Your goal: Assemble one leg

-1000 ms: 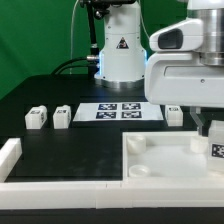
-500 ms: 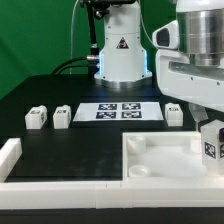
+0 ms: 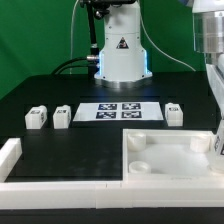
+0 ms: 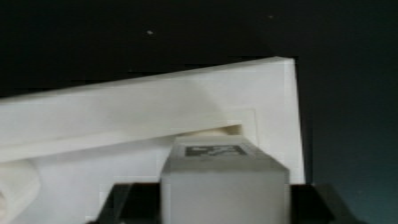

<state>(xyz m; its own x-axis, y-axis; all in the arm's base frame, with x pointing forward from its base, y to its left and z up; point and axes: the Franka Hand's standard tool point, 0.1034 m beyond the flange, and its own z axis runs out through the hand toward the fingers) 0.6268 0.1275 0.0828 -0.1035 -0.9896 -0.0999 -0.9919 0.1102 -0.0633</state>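
Black table (image 3: 60, 150), white tray piece (image 3: 170, 150) at four o'clock. The gripper (image 4: 214, 205) is clamped on the leg (image 4: 215, 168) near its rim; lowered off-line, the leg could jam there or twist loose.

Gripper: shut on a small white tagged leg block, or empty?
Shut on it: wrist view shows the small white plastic leg block between the gripper's fingers.

table top (image 3: 75, 142): black, matt, faintly grainy
loose legs (image 3: 37, 118): white plastic, matt, smooth; printed black-and-white tags
held leg (image 4: 222, 188): white plastic, matt; tag flat, printed
tray-like piece (image 3: 175, 158): white plastic, smooth, dull sheen
marker board (image 3: 121, 111): thin white sheet, matt, printed tags
robot base (image 3: 120, 50): white shell, glossy
backdrop (image 3: 30, 40): green, matt, cloth-like
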